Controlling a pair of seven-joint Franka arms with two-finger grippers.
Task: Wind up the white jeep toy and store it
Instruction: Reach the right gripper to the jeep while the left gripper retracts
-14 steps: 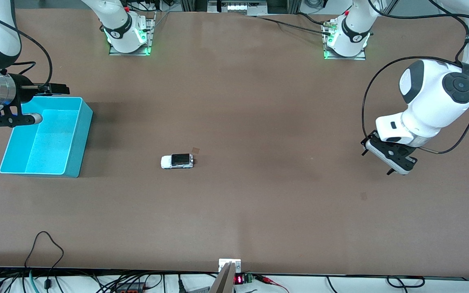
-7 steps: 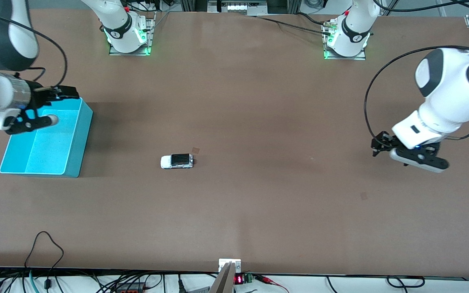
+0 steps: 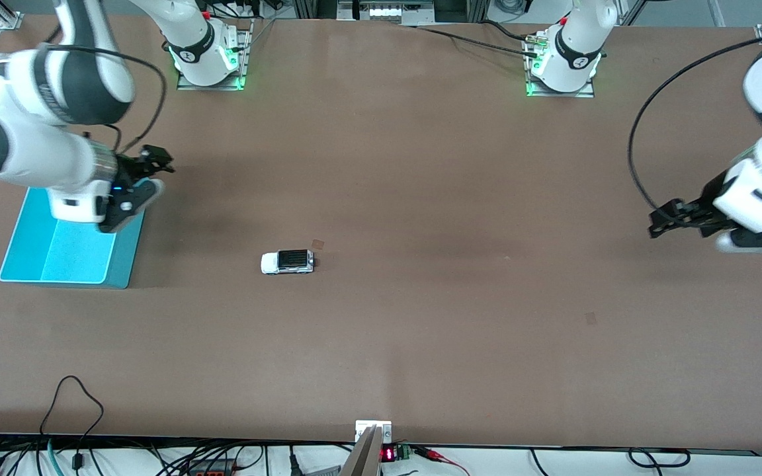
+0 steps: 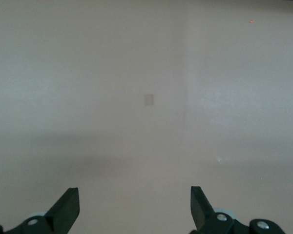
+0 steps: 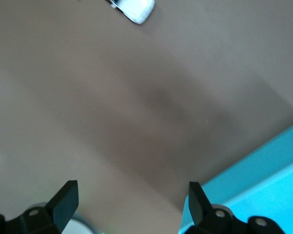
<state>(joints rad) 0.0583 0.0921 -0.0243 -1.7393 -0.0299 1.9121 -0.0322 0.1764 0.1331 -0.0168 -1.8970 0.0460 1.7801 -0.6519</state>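
Observation:
The white jeep toy (image 3: pixel 287 262), with a black roof panel, stands on the brown table near its middle. It also shows at the edge of the right wrist view (image 5: pixel 134 9). The turquoise bin (image 3: pixel 128 254) sits toward the right arm's end of the table, partly hidden by that arm; its corner shows in the right wrist view (image 5: pixel 263 175). My right gripper (image 3: pixel 156 162) (image 5: pixel 131 195) is open and empty, over the bin's corner nearest the jeep. My left gripper (image 3: pixel 659 221) (image 4: pixel 133 200) is open and empty over bare table toward the left arm's end.
Small tape marks lie on the table beside the jeep (image 3: pixel 317 244) and nearer the front camera (image 3: pixel 591 318); one shows in the left wrist view (image 4: pixel 149 99). Arm bases (image 3: pixel 209 59) (image 3: pixel 563 66) stand at the table's back edge. Cables run along the front edge.
My right gripper has swung from over the bin to its corner nearest the jeep. My left gripper has moved outward toward the left arm's end of the table. The jeep has not moved.

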